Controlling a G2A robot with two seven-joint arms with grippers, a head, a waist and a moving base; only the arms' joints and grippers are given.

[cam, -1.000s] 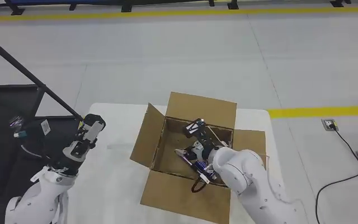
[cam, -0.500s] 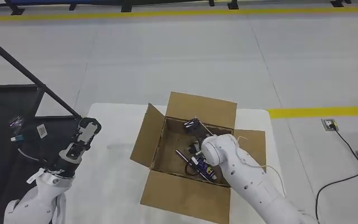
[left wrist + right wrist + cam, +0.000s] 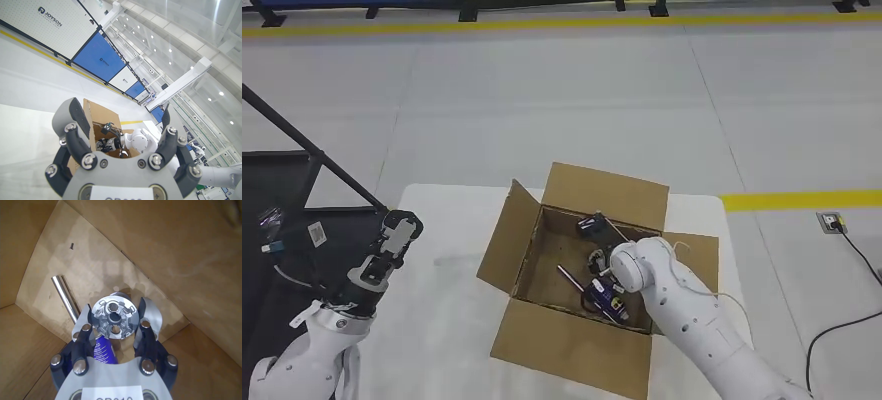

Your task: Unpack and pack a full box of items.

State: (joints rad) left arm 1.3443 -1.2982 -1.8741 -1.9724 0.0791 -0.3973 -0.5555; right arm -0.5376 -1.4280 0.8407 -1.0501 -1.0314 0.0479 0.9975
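A white table (image 3: 442,270) carries an open cardboard box (image 3: 602,190), flaps spread out. The left gripper (image 3: 121,104) hangs above the table's left part, well apart from the box, its fingers spread wide with nothing between them. The right gripper (image 3: 115,303) is down inside the box, fingers closing on both sides of a metal disc (image 3: 115,321). A blue can (image 3: 104,349) lies under the disc. A steel rod (image 3: 63,294) rests on the box floor beside it, and a small screw (image 3: 71,245) lies farther off.
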